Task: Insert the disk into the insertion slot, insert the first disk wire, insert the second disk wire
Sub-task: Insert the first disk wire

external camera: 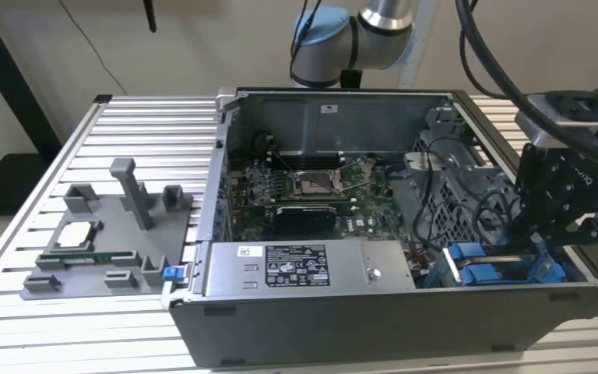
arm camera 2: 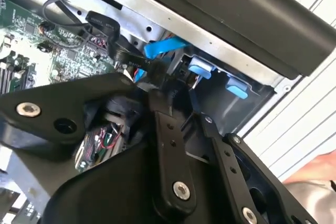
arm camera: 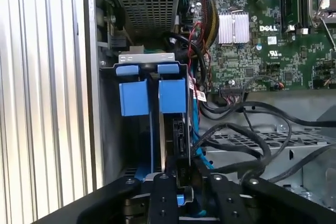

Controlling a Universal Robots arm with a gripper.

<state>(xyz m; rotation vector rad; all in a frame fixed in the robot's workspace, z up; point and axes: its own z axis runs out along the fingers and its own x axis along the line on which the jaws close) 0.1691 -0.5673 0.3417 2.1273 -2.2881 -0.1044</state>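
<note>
One gripper hangs low at the near corner of the open computer case, on the exterior view's right, and we see it dipped among the blue tabs of the slot. In the first wrist view the disk stands on edge inside the slot, its blue frame just beside a second blue tab. The gripper sits right at the disk's exposed end. We cannot tell how far the gripper is open, nor whether it has hold of anything. A dark shape lies at its tip, but we cannot make out what it is. Black wires loop past the slot near the circuit board, and a blue wire runs along the disk. In the second wrist view the gripper lies near that blue wire. A grey labelled box sits beside the slot, and the case rests on a slatted table.
</note>
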